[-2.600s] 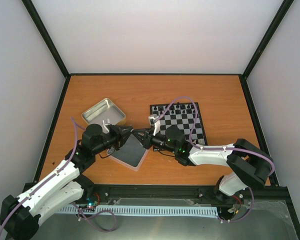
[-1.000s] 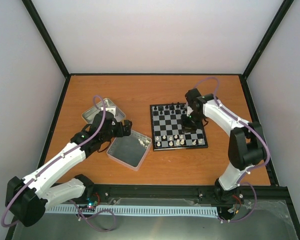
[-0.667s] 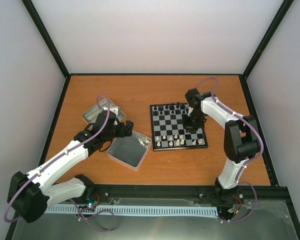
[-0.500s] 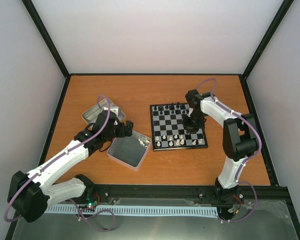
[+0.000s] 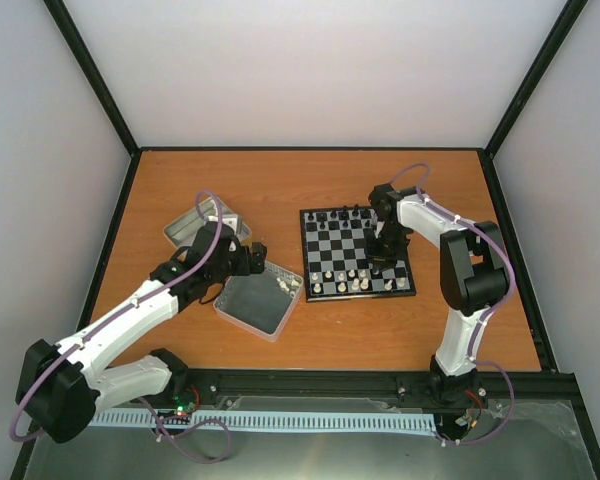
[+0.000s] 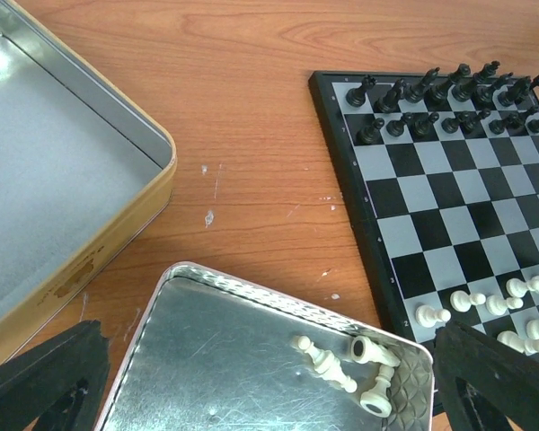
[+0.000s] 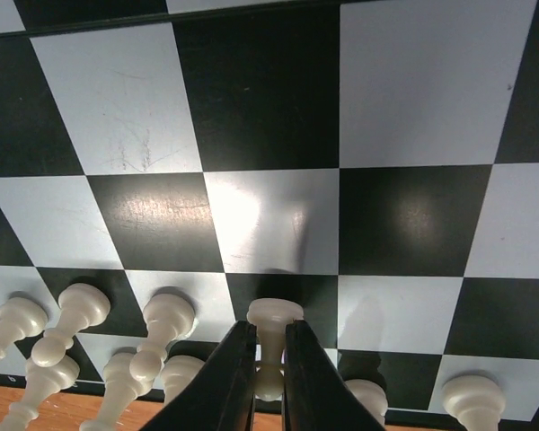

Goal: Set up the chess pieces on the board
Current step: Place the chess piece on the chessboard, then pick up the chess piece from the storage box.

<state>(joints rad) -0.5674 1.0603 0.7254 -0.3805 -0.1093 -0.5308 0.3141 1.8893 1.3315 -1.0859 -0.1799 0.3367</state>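
Placing step: the right claw [image 7: 269, 364] pinches a white pawn [image 7: 274, 313] upright, low over the board [image 7: 269, 99], among the white rank [image 7: 166, 319]. Next, I judge, it must part and rise straight. The left claw [image 6: 269, 395] hangs spread above the silver tin [image 6: 251, 289] holding spare white pieces [image 6: 328, 362]

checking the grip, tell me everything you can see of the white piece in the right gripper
The white pawn is small, cream, plastic-looking, with a rounded head, thin neck and wider base. It stands upright over a black square of the board, among the other white pieces. The right gripper pinches its stem from both sides. Whether its base rests on the board is hidden.
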